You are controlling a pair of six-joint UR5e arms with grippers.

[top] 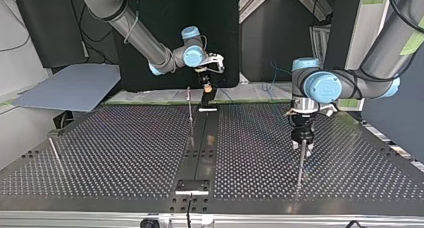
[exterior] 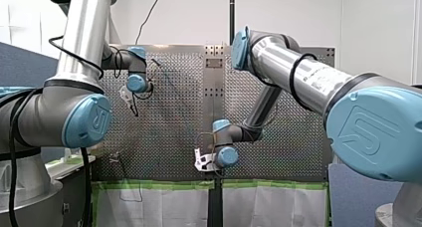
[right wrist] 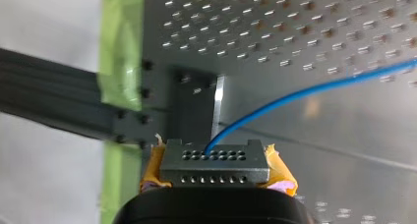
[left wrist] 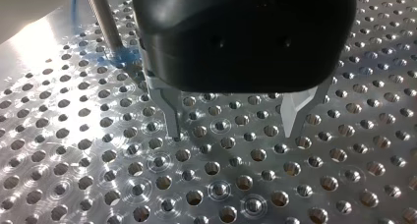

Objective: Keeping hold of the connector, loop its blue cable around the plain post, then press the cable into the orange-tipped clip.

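Connector, grey block with two rows of small holes, clamped between yellow pads of my right gripper, at twelve o'clock on the table in the top view, blue cable leaving an upper hole toward two o'clock, my left gripper spread wide, empty.

Glossy metal table, matt connector, smooth cable.

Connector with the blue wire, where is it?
In the right wrist view, the connector sits pinched between the yellow pads of my right claw, its blue cable running out ahead over the perforated table.
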